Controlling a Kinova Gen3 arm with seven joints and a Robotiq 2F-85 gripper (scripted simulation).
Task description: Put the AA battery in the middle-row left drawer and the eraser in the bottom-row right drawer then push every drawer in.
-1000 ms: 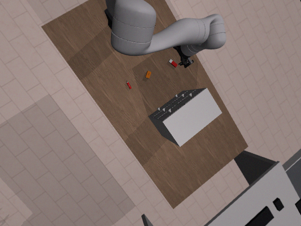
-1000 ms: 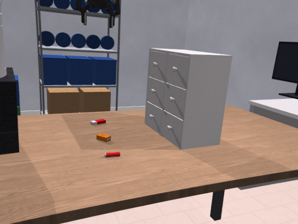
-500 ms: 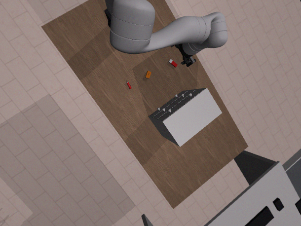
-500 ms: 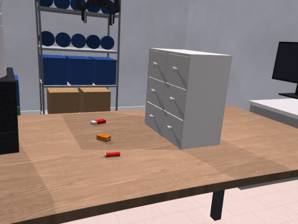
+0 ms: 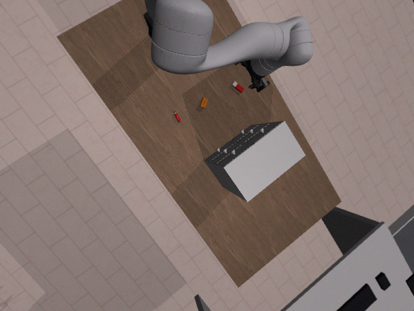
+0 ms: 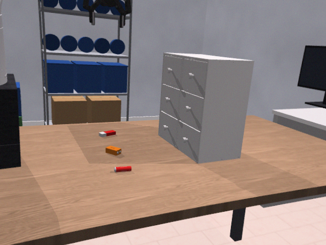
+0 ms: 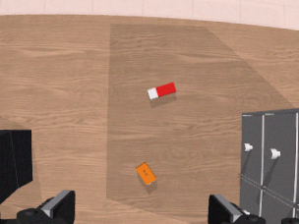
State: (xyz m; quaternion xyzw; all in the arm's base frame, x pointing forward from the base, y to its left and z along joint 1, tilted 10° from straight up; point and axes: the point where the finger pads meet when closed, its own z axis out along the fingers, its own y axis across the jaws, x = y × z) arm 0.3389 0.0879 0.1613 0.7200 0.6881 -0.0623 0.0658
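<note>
Open jaws (image 5: 259,85) (image 6: 107,23) high above the table (image 5: 271,217) (image 6: 160,187) (image 7: 64,74)

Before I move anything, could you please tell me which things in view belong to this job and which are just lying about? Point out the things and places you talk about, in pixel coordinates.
For the job:
- red AA battery (image 5: 178,117) (image 6: 123,169)
- red-and-white eraser (image 5: 239,87) (image 6: 110,132) (image 7: 166,89)
- small chest (image 5: 265,161) (image 6: 227,107) (image 7: 252,130)

Just about:
- orange block (image 5: 203,102) (image 6: 113,150) (image 7: 146,173)
- monitor (image 6: 315,69)

One chest (image 5: 265,161) (image 6: 224,107) (image 7: 253,133) had six drawers and six knobs. On one table (image 5: 136,136) (image 6: 80,192) (image 7: 64,74) lay three small items: apparently one battery (image 5: 178,117) (image 6: 123,169), one eraser (image 5: 238,87) (image 6: 107,133) (image 7: 162,90) and one orange block (image 5: 203,102) (image 6: 113,150) (image 7: 146,173).
</note>
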